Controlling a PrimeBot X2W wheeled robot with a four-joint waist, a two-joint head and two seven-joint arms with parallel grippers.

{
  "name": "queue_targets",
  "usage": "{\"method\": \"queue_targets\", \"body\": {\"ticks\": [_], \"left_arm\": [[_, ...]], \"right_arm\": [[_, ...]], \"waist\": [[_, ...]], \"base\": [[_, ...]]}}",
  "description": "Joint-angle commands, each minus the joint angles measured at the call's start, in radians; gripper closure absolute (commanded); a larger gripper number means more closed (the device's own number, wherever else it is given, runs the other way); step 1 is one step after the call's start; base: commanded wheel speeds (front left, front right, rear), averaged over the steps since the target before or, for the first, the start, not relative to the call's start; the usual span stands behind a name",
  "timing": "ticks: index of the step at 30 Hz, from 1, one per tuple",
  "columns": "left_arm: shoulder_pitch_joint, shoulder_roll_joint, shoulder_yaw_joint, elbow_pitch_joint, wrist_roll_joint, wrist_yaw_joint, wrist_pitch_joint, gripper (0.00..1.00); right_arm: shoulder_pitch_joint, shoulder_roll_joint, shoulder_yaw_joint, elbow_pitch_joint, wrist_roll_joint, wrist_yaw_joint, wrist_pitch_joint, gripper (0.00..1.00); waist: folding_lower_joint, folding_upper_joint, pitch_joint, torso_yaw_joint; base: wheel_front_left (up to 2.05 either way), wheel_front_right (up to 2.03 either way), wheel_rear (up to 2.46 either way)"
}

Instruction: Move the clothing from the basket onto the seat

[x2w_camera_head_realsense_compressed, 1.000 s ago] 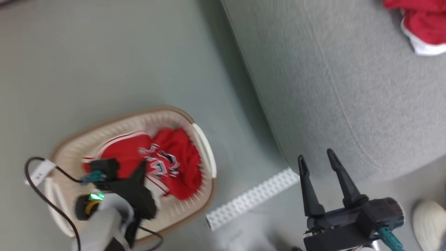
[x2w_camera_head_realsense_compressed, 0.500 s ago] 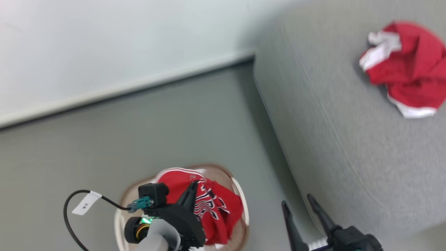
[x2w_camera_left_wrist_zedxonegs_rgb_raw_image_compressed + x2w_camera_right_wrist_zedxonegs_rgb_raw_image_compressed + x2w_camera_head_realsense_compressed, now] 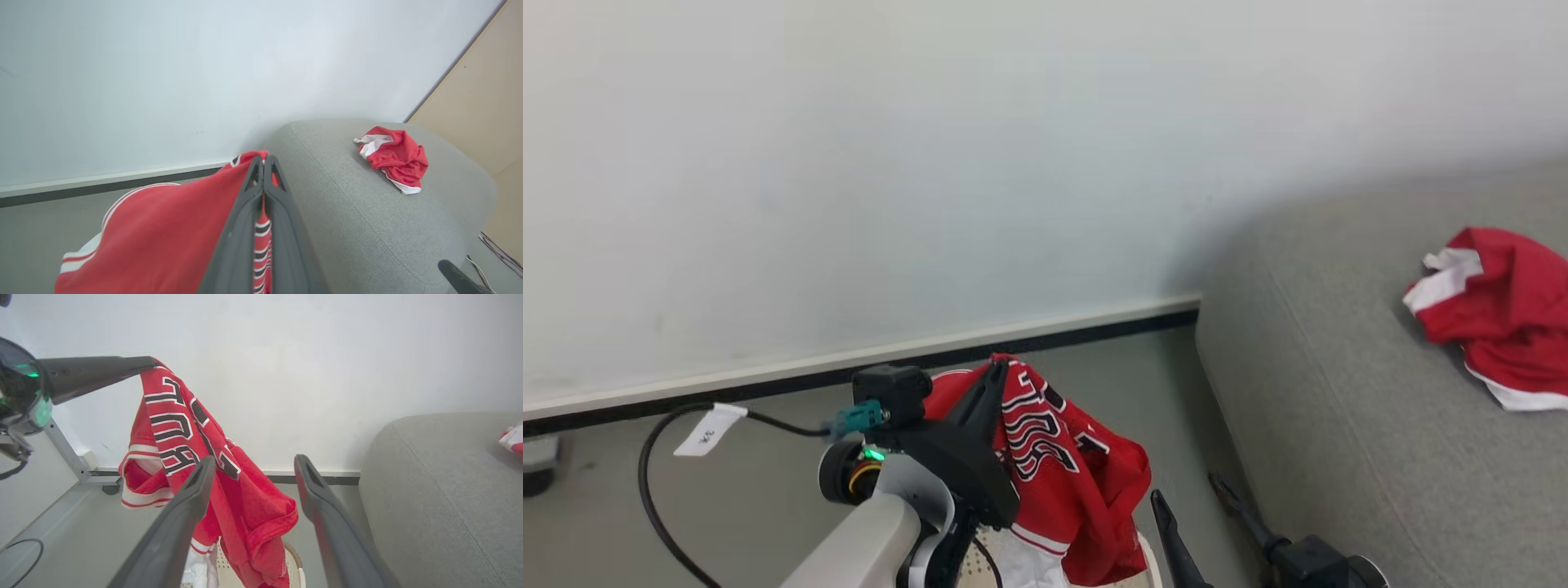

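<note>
Jaws of the left gripper [image 3: 995, 371] are pinched tight on the jersey [image 3: 1062, 465]. It hangs in the air, lettering showing, tail dangling over the basket [image 3: 295, 566] below. On the right gripper [image 3: 1188, 490], jaws spread apart, holding nothing, just beside the grey seat [image 3: 1339, 408]. On that seat lies another red garment [image 3: 1499, 318], well apart from the jersey.

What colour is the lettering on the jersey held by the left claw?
Black, outlined in white, on the red jersey; clearest in the right wrist view.
</note>
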Motion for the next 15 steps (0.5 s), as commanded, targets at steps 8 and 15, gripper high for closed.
{"method": "queue_targets", "body": {"ticks": [8,15], "left_arm": [[-0.074,0.021,0.012,-0.027,0.010,0.003,0.027,1.00],[-0.126,0.016,0.004,-0.023,0.014,-0.011,0.045,1.00]], "right_arm": [[-0.059,-0.001,0.040,0.033,0.035,-0.001,0.015,0.00],[-0.159,-0.001,0.110,0.119,0.069,-0.001,0.049,0.00]], "waist": [[0.0003,0.0003,-0.081,0.097],[0.0003,0.0003,-0.084,0.118]], "base": [[0.00,0.00,0.00],[0.00,0.00,0.00]]}}
